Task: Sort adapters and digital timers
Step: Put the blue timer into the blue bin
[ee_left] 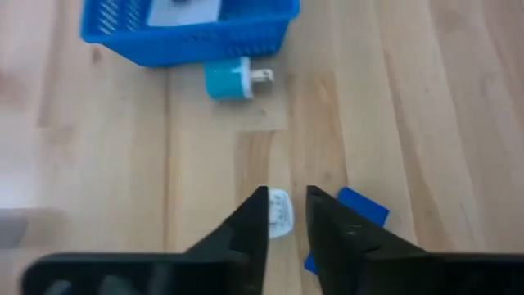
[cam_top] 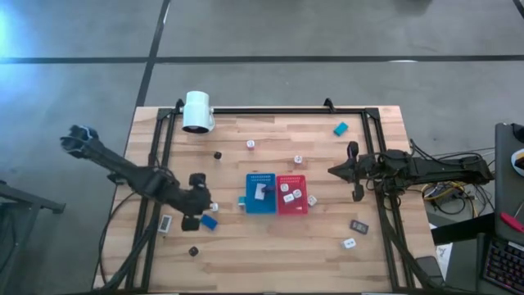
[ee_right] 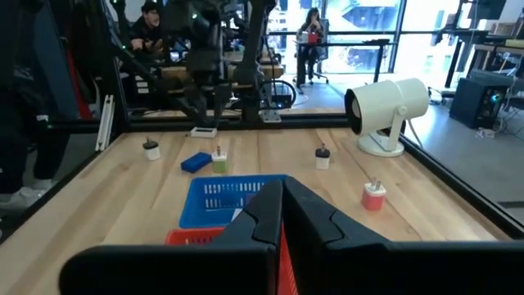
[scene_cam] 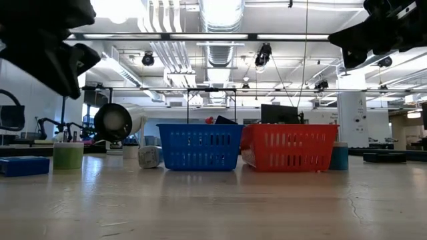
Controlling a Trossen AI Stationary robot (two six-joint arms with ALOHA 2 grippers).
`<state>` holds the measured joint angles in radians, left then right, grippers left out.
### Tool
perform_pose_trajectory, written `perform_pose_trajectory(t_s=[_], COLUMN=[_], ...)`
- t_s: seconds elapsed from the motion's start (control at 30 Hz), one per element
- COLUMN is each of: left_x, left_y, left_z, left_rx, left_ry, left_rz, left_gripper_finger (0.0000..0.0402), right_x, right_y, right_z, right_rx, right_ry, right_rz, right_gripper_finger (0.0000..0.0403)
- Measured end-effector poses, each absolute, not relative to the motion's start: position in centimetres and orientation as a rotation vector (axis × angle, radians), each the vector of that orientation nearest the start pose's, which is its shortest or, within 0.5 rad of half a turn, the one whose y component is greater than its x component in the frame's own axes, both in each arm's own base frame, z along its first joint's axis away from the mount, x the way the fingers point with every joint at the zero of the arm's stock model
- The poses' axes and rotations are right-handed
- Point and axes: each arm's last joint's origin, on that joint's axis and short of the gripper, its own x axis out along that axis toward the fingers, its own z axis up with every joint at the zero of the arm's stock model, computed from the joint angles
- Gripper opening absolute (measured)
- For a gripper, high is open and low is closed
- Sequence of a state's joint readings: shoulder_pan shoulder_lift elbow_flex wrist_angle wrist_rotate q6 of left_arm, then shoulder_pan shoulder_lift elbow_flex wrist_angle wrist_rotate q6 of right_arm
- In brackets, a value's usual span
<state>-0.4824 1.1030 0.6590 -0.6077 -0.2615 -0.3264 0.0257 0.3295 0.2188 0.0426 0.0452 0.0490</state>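
My left gripper (ee_left: 286, 215) hangs open a little above the table, left of the blue basket (cam_top: 261, 195). Seen past its fingertips, a white adapter (ee_left: 279, 215) lies on the wood, with a blue digital timer (ee_left: 360, 205) just beside it. A cyan adapter (ee_left: 229, 80) lies against the blue basket's wall. The blue basket holds a white timer (cam_top: 262, 191); the red basket (cam_top: 291, 195) holds white adapters (cam_top: 286, 189). My right gripper (ee_right: 282, 205) waits shut at the table's right side, well above the wood.
More adapters (cam_top: 250, 144) (cam_top: 299, 160) (cam_top: 350, 242) and timers (cam_top: 341, 128) (cam_top: 359, 225) (cam_top: 166, 222) lie scattered on the wood. A big white cylinder on a stand (cam_top: 197, 111) sits at the far left. A black frame (cam_top: 270, 109) rims the table.
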Motion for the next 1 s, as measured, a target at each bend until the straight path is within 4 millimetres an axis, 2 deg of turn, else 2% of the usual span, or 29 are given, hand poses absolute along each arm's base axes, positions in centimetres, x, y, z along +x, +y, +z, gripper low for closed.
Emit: perform_pose_trajectory(t_s=[0.17, 0.33, 0.6, 1.0], left_x=[18.0, 18.5, 18.6, 18.9], left_y=[-9.4, -10.7, -11.2, -11.6], left_z=[19.4, 18.6, 16.6, 14.5], left_rx=[0.146, 0.176, 0.168, 0.295], left_ry=[1.051, 1.062, 1.197, 1.287], left_rz=[-0.101, -0.226, -0.219, -0.283], left_gripper_finger=[0.0155, 0.0186, 0.019, 0.0191], right_x=[11.7, 11.7, 11.7, 11.7], right_y=[0.2, 0.2, 0.2, 0.2], right_z=[21.5, 21.5, 21.5, 21.6], right_rx=[0.047, 0.063, 0.099, 0.102], right_ry=[0.068, 0.068, 0.068, 0.053], right_rz=[-0.022, -0.022, -0.024, -0.023], right_gripper_finger=[0.0008, 0.0008, 0.0008, 0.0008])
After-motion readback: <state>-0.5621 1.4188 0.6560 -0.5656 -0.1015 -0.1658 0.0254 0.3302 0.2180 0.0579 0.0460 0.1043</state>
